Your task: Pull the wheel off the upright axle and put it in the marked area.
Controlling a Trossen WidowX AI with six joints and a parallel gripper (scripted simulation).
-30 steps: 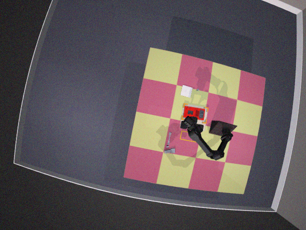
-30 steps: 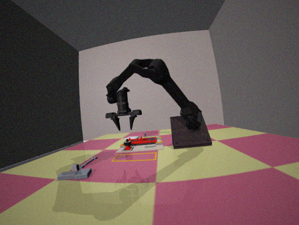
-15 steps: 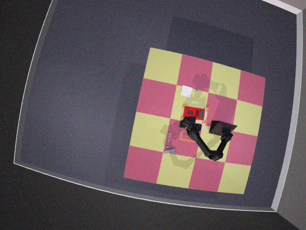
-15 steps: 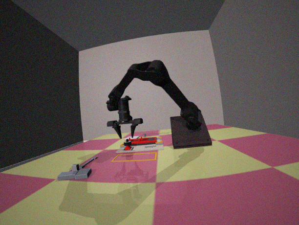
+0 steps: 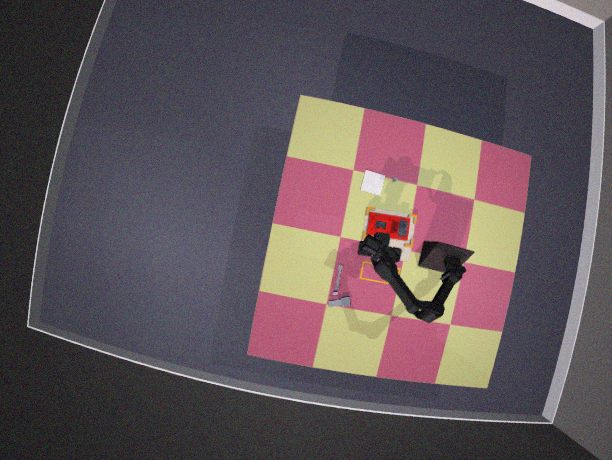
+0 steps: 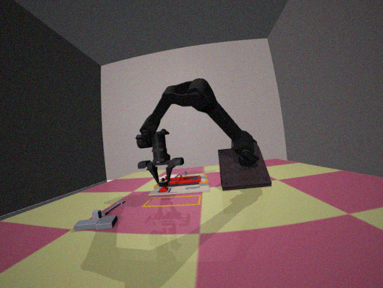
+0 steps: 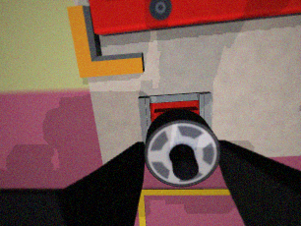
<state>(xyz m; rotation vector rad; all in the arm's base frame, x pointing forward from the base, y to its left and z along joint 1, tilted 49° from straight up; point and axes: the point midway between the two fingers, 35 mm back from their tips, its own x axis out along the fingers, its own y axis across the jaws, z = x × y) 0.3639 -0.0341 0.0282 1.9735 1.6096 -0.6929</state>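
One arm (image 5: 407, 292) in the top view, elbow bent, reaching from its dark base plate (image 5: 445, 254) toward the pale board (image 5: 406, 250) near the middle of the checkered table (image 5: 320, 135). Red block (image 5: 390, 224) sits on the board's far part; orange-outlined marked area (image 5: 372, 274) lies just beside the board's near edge, partly under the forearm. Wheel is hidden by the wrist here. Grey tool (image 5: 339, 292) lies well apart to one side; white square (image 5: 373, 181) beyond the board.

Exterior view — gripper (image 6: 161, 185) points straight down at the near end of the board (image 6: 200, 188), fingertips low around a small red fixture (image 6: 163, 189). Marked area (image 6: 172, 200) lies just in front, nothing inside it. Grey tool (image 6: 97, 220) on the table nearer the camera.

Wrist view — wheel (image 7: 182, 151), dark tyre with light-grey spoked face, sits on the dark axle (image 7: 184, 161) in front of the red-and-grey mount (image 7: 175, 109). Both fingers flank the tyre, their inner edges meeting its sides. Jaws stand at a middling gap, partway closed about the wheel; whether they grip it firmly, I cannot tell. Yellow corner of the marked area (image 7: 187, 193) shows just below the wheel.
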